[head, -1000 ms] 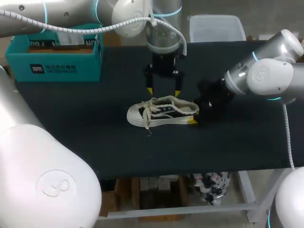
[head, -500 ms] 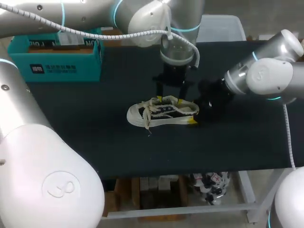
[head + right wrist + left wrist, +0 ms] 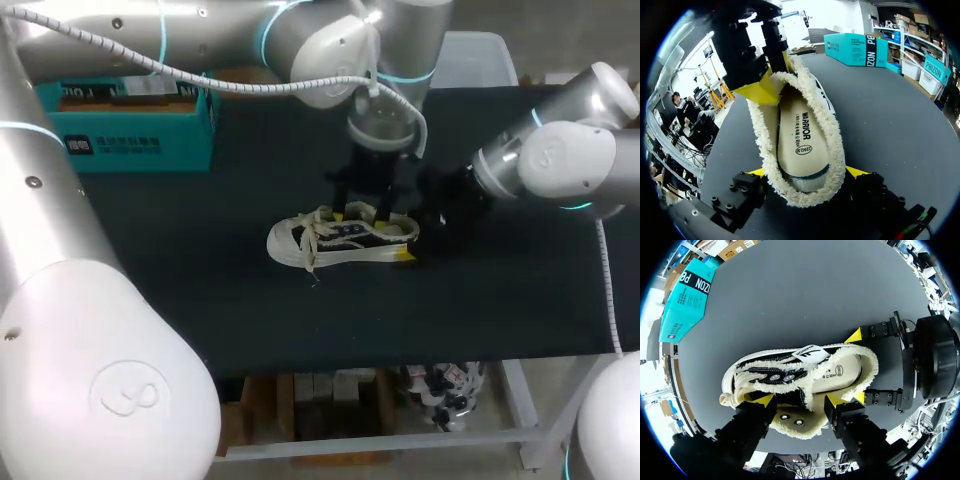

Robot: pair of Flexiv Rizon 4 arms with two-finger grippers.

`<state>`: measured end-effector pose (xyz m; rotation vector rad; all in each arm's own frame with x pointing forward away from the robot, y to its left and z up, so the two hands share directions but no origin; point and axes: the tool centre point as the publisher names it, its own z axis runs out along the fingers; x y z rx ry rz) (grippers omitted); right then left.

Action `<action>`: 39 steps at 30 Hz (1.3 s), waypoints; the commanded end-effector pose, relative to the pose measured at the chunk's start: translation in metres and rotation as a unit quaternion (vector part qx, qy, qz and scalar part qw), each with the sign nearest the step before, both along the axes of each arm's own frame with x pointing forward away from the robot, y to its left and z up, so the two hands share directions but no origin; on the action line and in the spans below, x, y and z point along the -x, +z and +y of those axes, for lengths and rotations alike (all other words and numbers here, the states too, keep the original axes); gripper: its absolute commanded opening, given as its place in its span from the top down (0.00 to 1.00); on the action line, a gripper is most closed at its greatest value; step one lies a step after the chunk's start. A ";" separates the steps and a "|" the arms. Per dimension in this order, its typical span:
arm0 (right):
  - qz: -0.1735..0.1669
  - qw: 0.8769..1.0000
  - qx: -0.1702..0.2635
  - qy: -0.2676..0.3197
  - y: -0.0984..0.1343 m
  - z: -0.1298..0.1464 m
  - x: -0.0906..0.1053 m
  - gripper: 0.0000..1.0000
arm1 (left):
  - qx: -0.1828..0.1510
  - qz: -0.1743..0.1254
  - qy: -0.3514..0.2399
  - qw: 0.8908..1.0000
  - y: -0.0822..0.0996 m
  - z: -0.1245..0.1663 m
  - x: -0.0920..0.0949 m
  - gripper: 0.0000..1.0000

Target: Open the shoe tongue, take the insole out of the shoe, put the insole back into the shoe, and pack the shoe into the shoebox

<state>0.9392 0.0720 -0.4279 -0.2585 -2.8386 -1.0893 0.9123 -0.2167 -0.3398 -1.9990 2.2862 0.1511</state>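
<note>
The left pincer (image 3: 800, 400) is hanging with fingers apart, its tips at the shoe's (image 3: 805, 372) fleecy collar beside the eyelets. The right pincer (image 3: 806, 172) is clamping the heel from both sides. The insole (image 3: 799, 132) is lying inside, showing dark print. The shoe is sitting mid-desk (image 3: 790, 290), well apart from the teal box (image 3: 685, 297), which is bearing white lettering.

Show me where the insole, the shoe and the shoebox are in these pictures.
insole (image 3: 801, 131): right wrist view, on its printed middle, inside the shoe.
shoe (image 3: 284, 241): head view, on the white toe cap.
shoebox (image 3: 140, 145): head view, on its teal front wall.
</note>
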 end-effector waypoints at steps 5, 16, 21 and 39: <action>-0.001 1.000 0.000 0.000 -0.007 0.002 0.004 1.00 | -0.021 0.002 0.004 1.000 -0.009 0.003 -0.005 0.59; -0.001 1.000 0.000 0.000 -0.007 0.002 0.004 1.00 | 0.011 -0.011 0.006 1.000 0.005 0.019 0.002 1.00; -0.001 1.000 0.000 0.000 -0.007 0.002 0.004 1.00 | 0.035 -0.020 0.003 0.999 0.016 0.026 0.008 1.00; -0.001 1.000 0.000 0.000 -0.007 0.002 0.004 1.00 | 0.172 -0.046 0.025 0.984 0.035 0.072 0.014 1.00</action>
